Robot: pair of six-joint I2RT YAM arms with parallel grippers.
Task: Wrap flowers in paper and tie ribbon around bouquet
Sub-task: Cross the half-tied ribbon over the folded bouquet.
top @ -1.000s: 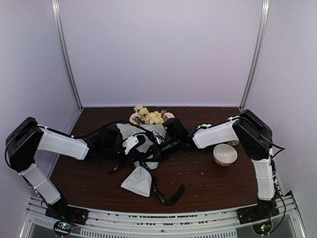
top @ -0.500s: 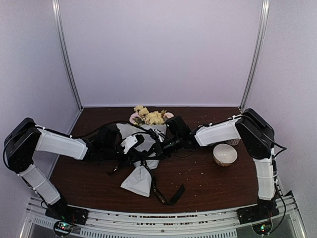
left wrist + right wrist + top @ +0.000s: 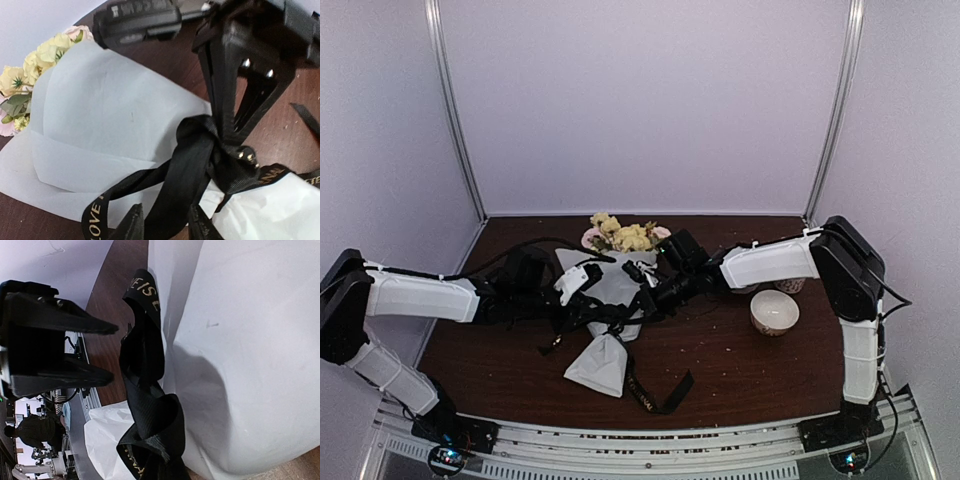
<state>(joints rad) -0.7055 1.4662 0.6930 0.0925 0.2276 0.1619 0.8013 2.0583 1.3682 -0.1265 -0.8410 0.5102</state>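
Right gripper (image 3: 239, 149) is clamped on the ribbon (image 3: 187, 165) right at the knot, its two black fingers meeting where the strands cross. My left gripper (image 3: 166, 226) has its jaws parted, with one strand of the ribbon running down between the fingertips (image 3: 132, 227). I cannot tell whether the pads actually press on it. From the right wrist camera I see clear space between those left fingers farther back, and their tips sit just beside the ribbon.

The bouquet (image 3: 612, 285) lies in the middle of the table (image 3: 740, 370), between the two grippers. Its flowers (image 3: 623, 237) point to the far side, yellow and pink blooms spilling out of the paper (image 3: 110, 115) cone, and the crumpled paper tail points near. The ribbon is tied around the narrow waist of the cone, and a loose end trails onto the table near and right of the tail. A white bowl (image 3: 775, 312) stands well apart to the right.

Against a second ago, the left arm has swung out. Its elbow now sits lower and farther left, at the edge of the overhead view, and the forearm lies flatter. The right arm's elbow has moved a little right. More of the paper cone shows between the grippers. Flowers, bowl and the loose ribbon end lie where they were.
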